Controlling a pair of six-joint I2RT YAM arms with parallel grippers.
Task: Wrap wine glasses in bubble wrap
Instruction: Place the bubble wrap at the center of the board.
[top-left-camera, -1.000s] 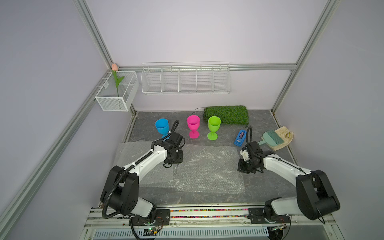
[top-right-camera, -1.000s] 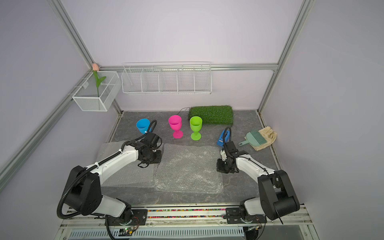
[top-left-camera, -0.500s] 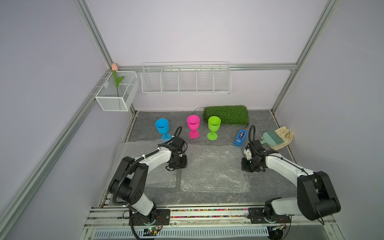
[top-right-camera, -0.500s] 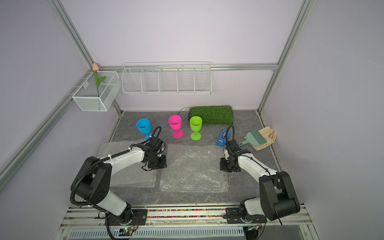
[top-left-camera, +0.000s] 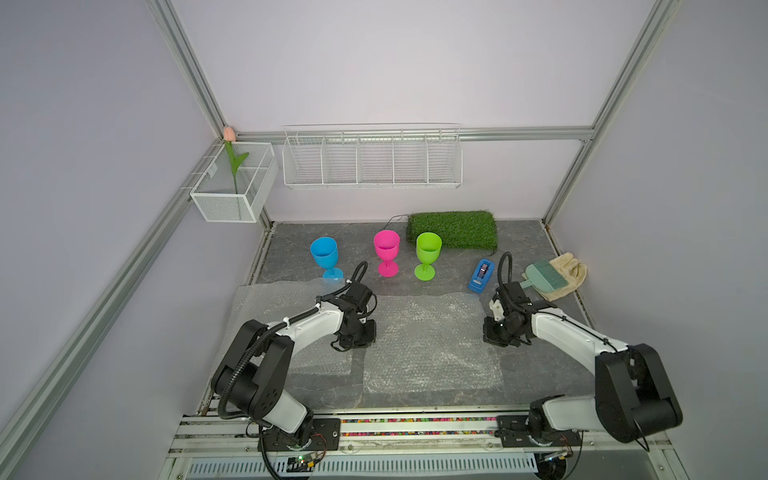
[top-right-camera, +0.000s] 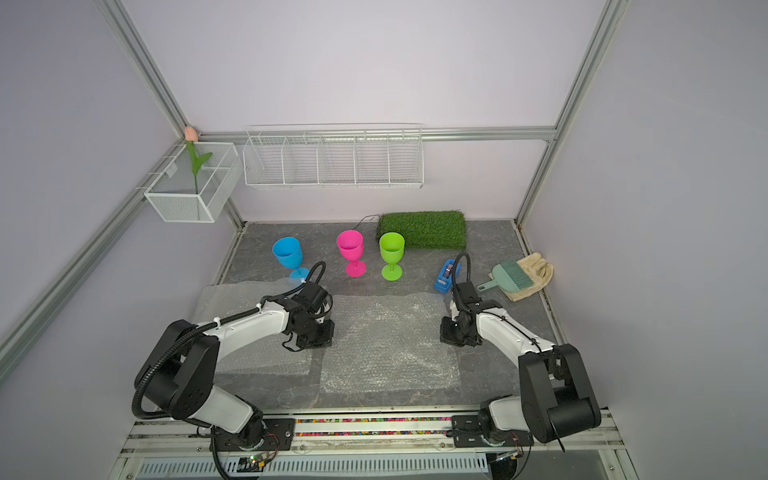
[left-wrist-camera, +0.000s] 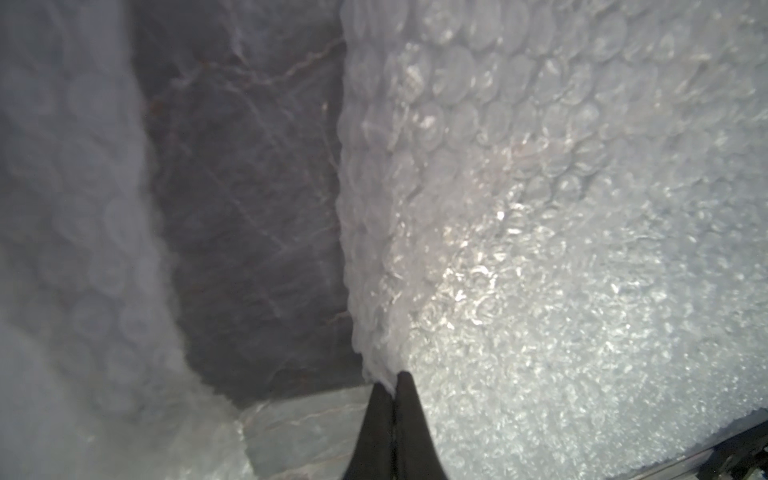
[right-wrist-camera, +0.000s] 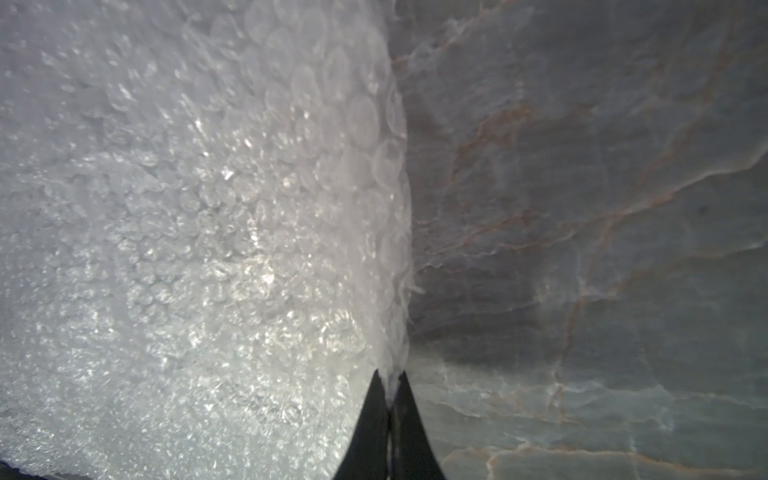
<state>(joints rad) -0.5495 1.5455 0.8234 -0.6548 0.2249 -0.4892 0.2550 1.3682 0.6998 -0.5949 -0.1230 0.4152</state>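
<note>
Three wine glasses stand upright in a row at the back of the table: blue (top-left-camera: 324, 254), pink (top-left-camera: 386, 249) and green (top-left-camera: 428, 249). A clear bubble wrap sheet (top-left-camera: 428, 340) lies flat mid-table in both top views (top-right-camera: 386, 340). My left gripper (left-wrist-camera: 392, 384) is shut on this sheet's left edge (top-left-camera: 360, 337). My right gripper (right-wrist-camera: 389, 384) is shut on its right edge (top-left-camera: 496, 332). A second bubble wrap sheet (top-left-camera: 282, 307) lies to the left, partly under my left arm. A strip of bare table separates the two sheets in the left wrist view.
A green grass mat (top-left-camera: 453, 229) lies behind the green glass. A blue tape dispenser (top-left-camera: 481, 275), and a brush (top-left-camera: 544, 276) on a beige glove (top-left-camera: 571, 270), lie at the right. A wire rack (top-left-camera: 372, 160) and a mesh box (top-left-camera: 232, 187) hang on the walls.
My left gripper came down and toward the front onto the middle sheet's left edge and closed on it. The sheet shifted slightly right. The right gripper stayed shut on its edge.
</note>
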